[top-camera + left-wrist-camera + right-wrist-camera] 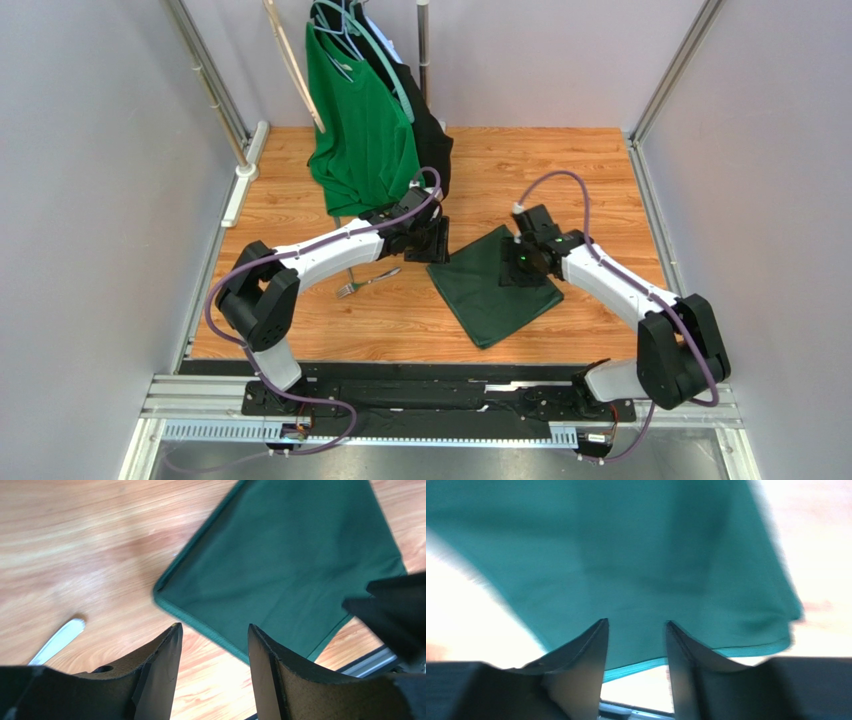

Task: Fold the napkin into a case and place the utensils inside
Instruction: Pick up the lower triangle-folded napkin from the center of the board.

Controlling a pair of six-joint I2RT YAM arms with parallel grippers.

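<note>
Plainly, the napkin (485, 295) lies flat, matte dark green, edges hemmed.

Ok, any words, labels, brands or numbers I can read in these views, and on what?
None can be read. The napkin, the green T-shirt, the fork and the wooden table carry no print.
The small green light on the right arm is a plain glow, not a sign.
The wrist views show only plain cloth, wood and unmarked black jaws.
</note>
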